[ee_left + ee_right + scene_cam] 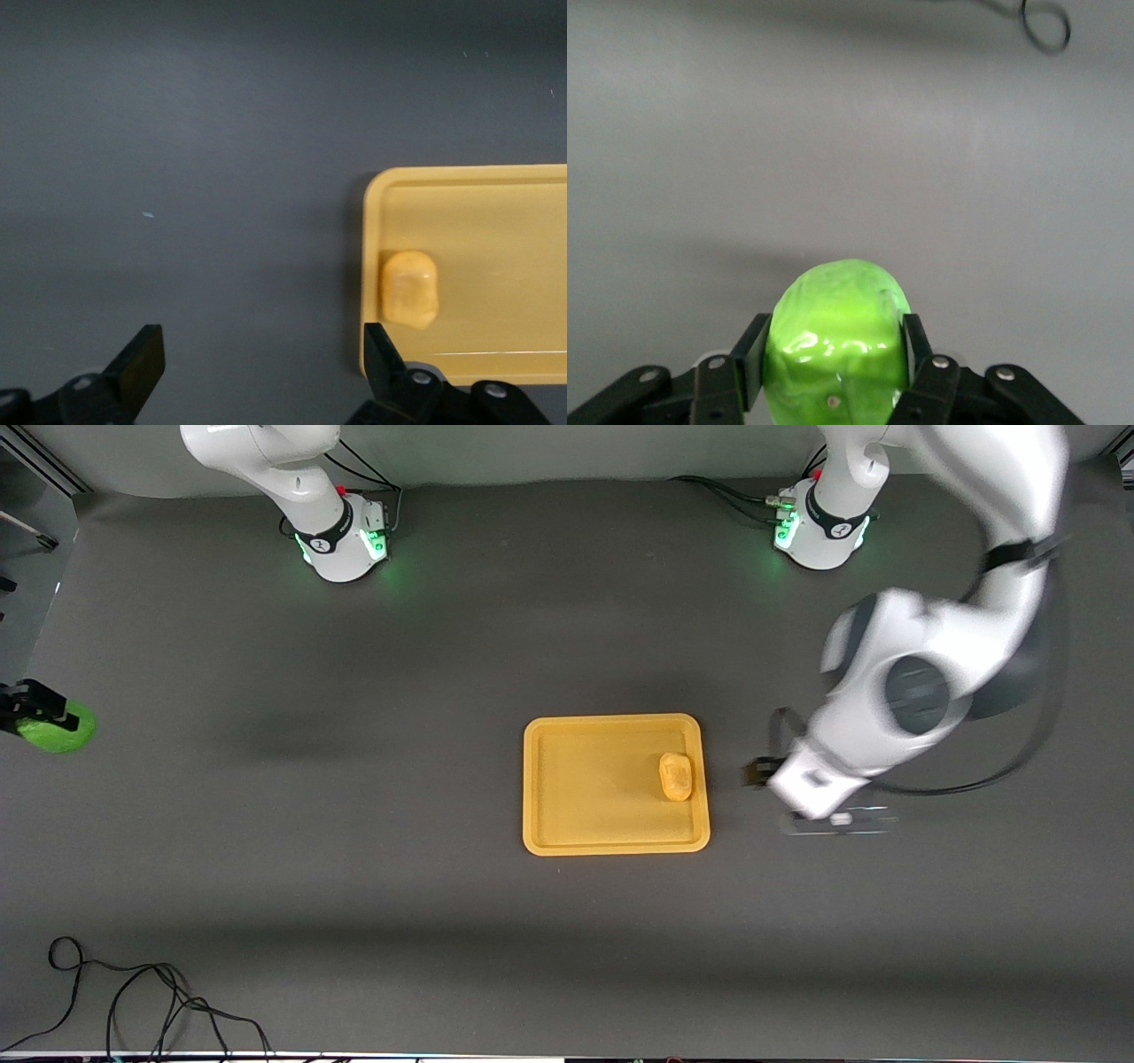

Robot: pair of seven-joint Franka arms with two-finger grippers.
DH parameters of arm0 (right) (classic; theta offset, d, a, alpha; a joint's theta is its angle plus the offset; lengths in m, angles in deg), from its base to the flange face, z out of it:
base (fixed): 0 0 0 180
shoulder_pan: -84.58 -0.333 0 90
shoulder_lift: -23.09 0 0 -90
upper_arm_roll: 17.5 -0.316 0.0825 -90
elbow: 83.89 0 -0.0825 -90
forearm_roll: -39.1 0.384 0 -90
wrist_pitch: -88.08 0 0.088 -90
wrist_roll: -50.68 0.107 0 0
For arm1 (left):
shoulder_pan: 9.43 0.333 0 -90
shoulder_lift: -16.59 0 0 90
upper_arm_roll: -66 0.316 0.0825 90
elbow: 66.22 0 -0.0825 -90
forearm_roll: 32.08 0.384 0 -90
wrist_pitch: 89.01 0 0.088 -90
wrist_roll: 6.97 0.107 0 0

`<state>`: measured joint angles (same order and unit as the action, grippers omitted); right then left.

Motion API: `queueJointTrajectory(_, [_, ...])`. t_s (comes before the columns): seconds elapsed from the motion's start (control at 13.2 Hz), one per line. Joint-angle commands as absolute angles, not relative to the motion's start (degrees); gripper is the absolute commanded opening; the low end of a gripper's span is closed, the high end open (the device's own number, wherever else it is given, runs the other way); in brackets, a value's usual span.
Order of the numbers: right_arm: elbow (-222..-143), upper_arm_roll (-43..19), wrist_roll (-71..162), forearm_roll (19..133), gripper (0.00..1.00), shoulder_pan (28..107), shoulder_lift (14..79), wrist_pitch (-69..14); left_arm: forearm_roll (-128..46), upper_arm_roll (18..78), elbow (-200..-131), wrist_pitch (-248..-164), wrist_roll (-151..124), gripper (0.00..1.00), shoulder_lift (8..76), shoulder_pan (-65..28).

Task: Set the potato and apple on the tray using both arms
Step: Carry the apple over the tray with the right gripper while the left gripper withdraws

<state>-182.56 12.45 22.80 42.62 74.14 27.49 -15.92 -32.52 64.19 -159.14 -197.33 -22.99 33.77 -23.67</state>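
Note:
The yellow-orange tray [585,779] lies in the middle of the table. The potato [676,776] lies on it, near its rim at the left arm's end. My left gripper [793,778] hangs over bare table just off that end of the tray. It is open and empty [263,359], and the tray [496,212] and potato [409,288] show beside one finger. My right gripper [40,717] is at the right arm's end of the table, shut on the green apple [64,731]. The apple [837,336] fills the space between both fingers of the gripper [833,345].
A black cable [133,1001] lies in loops at the table's edge nearest the front camera, toward the right arm's end; a loop shows in the right wrist view [1045,22]. The two arm bases [341,540] [819,531] stand along the table's back edge.

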Motion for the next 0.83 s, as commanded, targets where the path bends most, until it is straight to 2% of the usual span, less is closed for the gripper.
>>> queueJointTrajectory(0.0, [-175.76,12.73,28.07,41.73,0.35,68.43,32.57,-14.4,-31.55,63.63,-164.47,-192.48,-14.92,1.0,23.57,-18.33])
queueJointTrajectory(0.3, [-168.12,12.12,43.78,43.74,0.35,56.22,38.37,-14.4,-31.55,63.63,-167.54,-189.46,-1.54,1.0,16.08,-10.41])
queueJointTrajectory(0.45, [-162.06,10.89,52.92,48.22,0.35,50.68,44.42,-14.13,-31.64,63.72,-171.4,-190.51,3.2,1.0,12.66,-8.13])
queueJointTrajectory(0.61, [-154.42,10.63,65.21,49.56,0.35,44.61,51.01,-12.65,-31.64,63.72,-171.51,-189.47,6.99,1.0,11.5,-5.57])
queueJointTrajectory(0.76, [-148.35,7.83,76.29,50.96,0.35,40.82,56.38,-12.55,-31.73,63.72,-171.34,-189.38,6.48,1.0,11.32,-5.39])
